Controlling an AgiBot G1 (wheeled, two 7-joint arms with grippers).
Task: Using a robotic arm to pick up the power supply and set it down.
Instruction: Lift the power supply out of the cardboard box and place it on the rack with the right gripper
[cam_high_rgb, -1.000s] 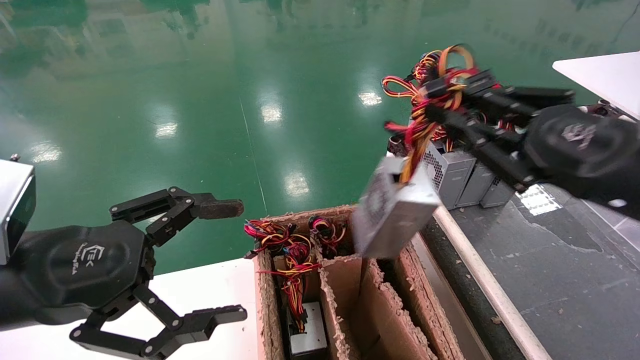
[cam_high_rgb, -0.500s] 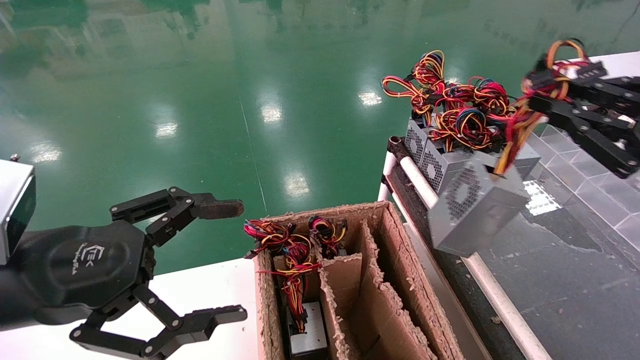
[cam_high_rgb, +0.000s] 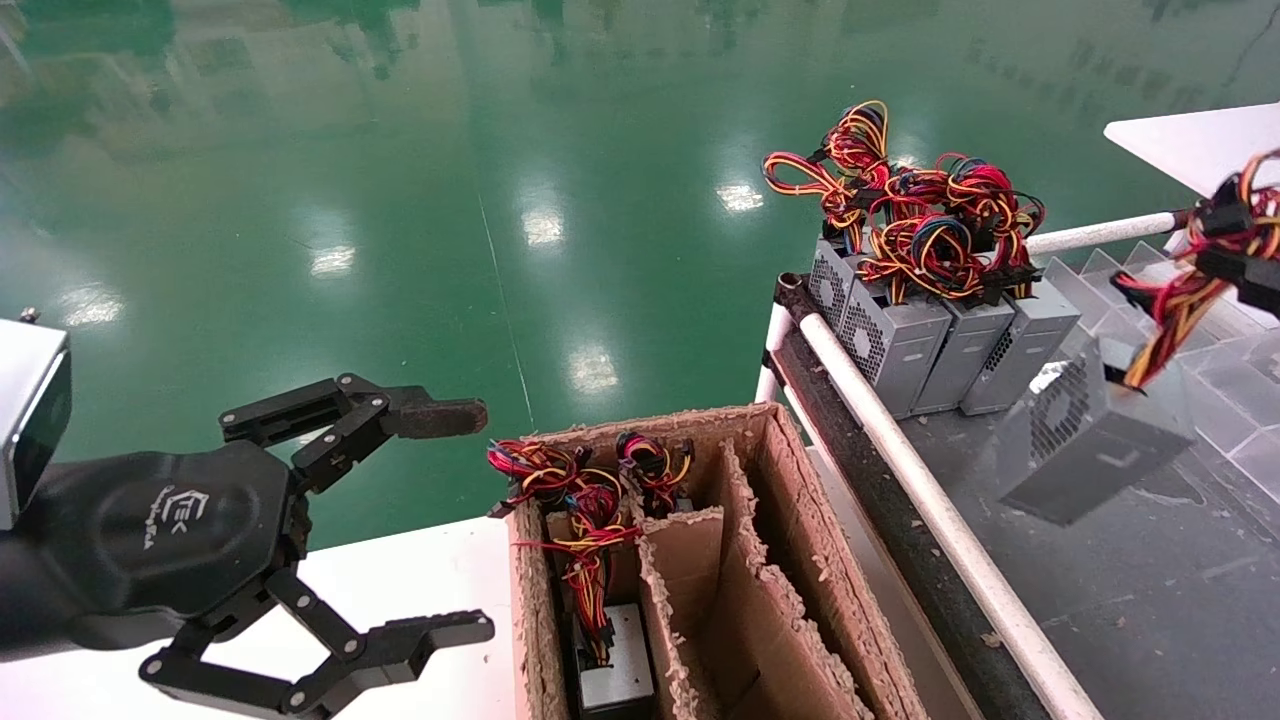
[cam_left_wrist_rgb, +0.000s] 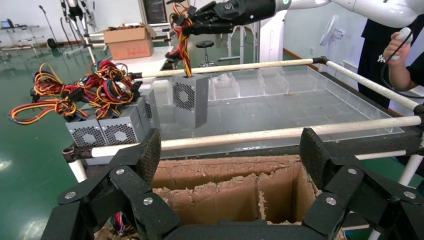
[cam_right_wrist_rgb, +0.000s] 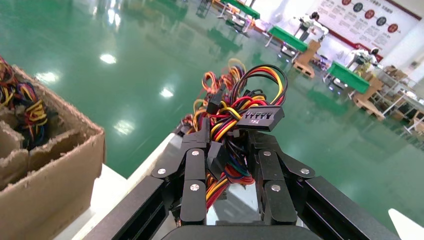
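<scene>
Silver-grey metal marks the power supply (cam_high_rgb: 1090, 445), which hangs in the air, tilted, at about three o'clock in the head view, over the dark tray (cam_high_rgb: 1150, 600) with clear dividers. It is carried only by its red, yellow and orange wire bundle (cam_right_wrist_rgb: 227, 150), on which the right gripper (cam_right_wrist_rgb: 230, 172) of the robotic arm (cam_left_wrist_rgb: 235, 12) is clamped; the fingers (cam_right_wrist_rgb: 192, 187) are seen pressed against the wires from both sides in the right wrist view. Its round fan grille (cam_left_wrist_rgb: 183, 95) is seen facing the left wrist camera. Three like grey boxes (cam_high_rgb: 945, 335) are lined up just beside it between two and three o'clock, touching one another, with tangled wires on top. The left gripper (cam_high_rgb: 455, 520) is held wide apart and grasps nothing, at about eight o'clock, beside the cardboard box (cam_high_rgb: 800, 560), in whose left compartment another unit (cam_high_rgb: 615, 670) is lodged.
</scene>
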